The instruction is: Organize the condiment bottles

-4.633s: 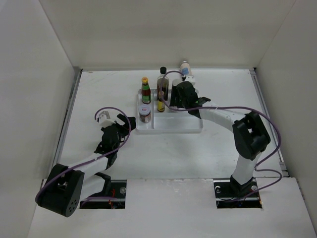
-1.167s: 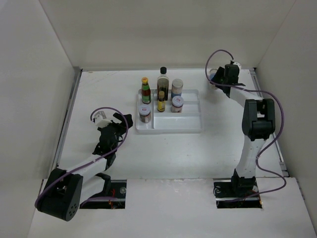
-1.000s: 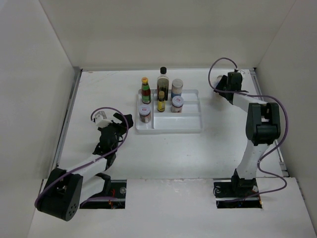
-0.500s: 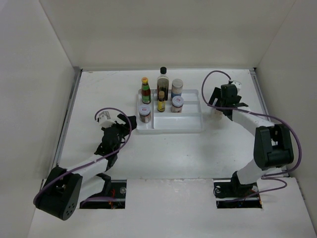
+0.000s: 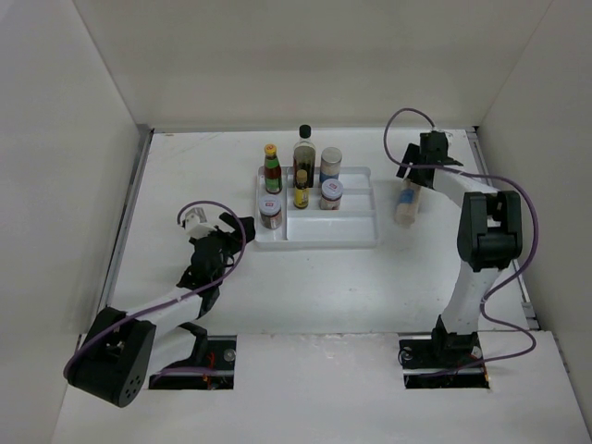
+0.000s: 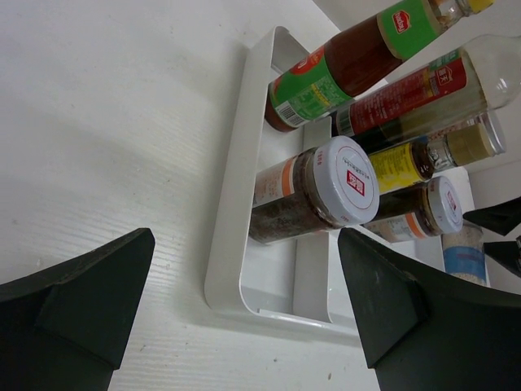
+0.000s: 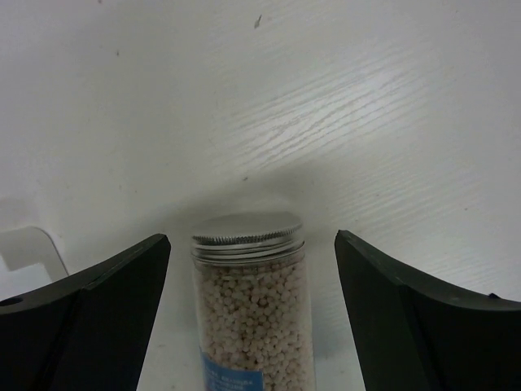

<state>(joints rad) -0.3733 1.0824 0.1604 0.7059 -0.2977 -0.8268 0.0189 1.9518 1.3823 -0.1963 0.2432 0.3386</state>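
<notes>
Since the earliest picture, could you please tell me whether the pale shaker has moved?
Yes: the pale shaker went from behind the white tray's back edge to a spot off its right side.

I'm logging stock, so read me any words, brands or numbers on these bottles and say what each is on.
No text is legible.
White-capped jar: red cap logo, blurred.
Red sauce bottle: green labels, print blurred.
Tall dark bottle: red label, blurred.
Pale shaker: blue label, cut off.
</notes>
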